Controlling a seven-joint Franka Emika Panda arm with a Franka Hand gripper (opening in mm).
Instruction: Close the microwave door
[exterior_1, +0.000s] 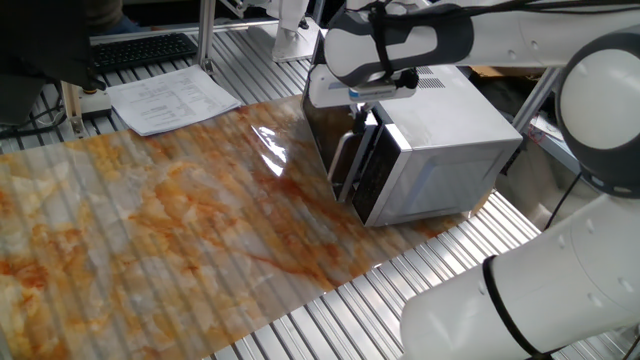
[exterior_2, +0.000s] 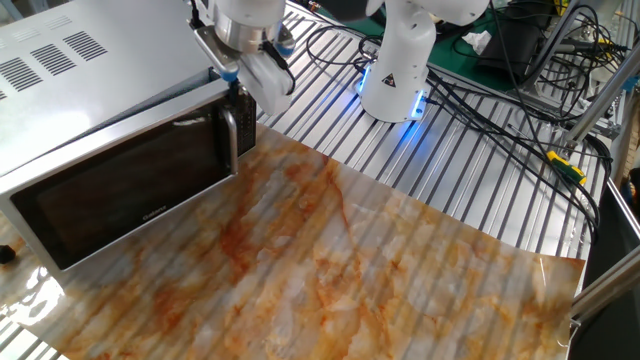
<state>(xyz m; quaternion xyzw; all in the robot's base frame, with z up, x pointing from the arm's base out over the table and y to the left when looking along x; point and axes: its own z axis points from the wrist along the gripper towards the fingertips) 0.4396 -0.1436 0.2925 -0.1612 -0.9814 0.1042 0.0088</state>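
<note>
The microwave (exterior_1: 450, 140) stands at the table's far right, a silver-grey box with vent slots on top; it also shows in the other fixed view (exterior_2: 80, 60) at the left. The microwave door (exterior_2: 130, 190), dark glass with a silver bar handle (exterior_2: 232, 142), is almost flush with the front. In the one fixed view the door (exterior_1: 325, 140) shows edge-on, with only a narrow gap at the handle (exterior_1: 345, 168). My gripper (exterior_2: 243, 88) is at the door's top corner on the handle side, touching it. Its fingers (exterior_2: 266, 85) are closed. It also shows from above (exterior_1: 362, 105).
A marbled orange-and-white mat (exterior_1: 180, 220) covers the table in front of the microwave. Papers (exterior_1: 170, 100) and a keyboard (exterior_1: 140, 48) lie at the back left. The robot base (exterior_2: 398, 70) and cables (exterior_2: 500, 110) are beyond the mat.
</note>
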